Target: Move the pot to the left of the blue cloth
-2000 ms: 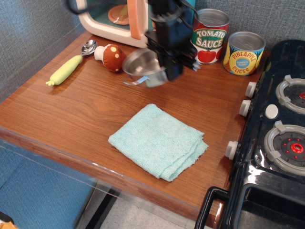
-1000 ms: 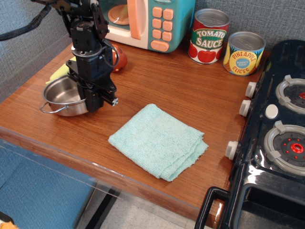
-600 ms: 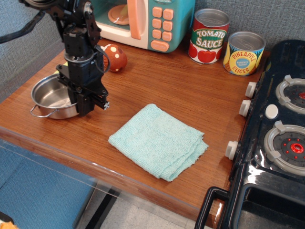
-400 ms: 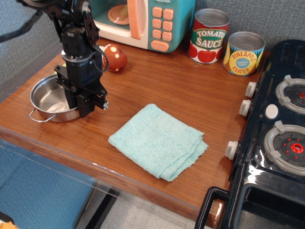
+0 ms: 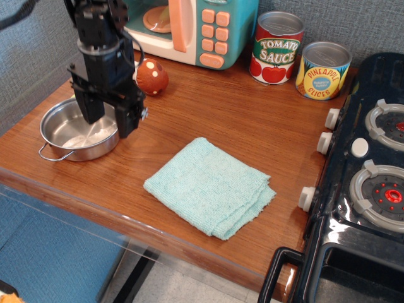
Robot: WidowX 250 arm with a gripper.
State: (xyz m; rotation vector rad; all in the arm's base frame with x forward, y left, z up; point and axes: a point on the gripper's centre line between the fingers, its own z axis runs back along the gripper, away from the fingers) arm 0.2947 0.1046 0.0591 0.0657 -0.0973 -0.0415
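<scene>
The shiny steel pot (image 5: pixel 65 132) sits upright on the wooden table at the left, its wire loop handle pointing to the front left. The pale aqua-blue cloth (image 5: pixel 211 186) lies folded at the middle front, to the right of the pot with bare wood between them. My black gripper (image 5: pixel 108 118) hangs over the pot's right side, its two fingers spread apart with nothing between them. One finger is over the pot's bowl, the other over its right rim.
A toy microwave (image 5: pixel 189 25) stands at the back, with a toy mushroom (image 5: pixel 153 77) in front of it. A tomato sauce can (image 5: pixel 278 47) and a pineapple can (image 5: pixel 322 71) stand at the back right. A black toy stove (image 5: pixel 372 177) fills the right side.
The gripper carried the pot from the back middle down to the table's left side. It has now opened, let go of the pot and lifted slightly.
</scene>
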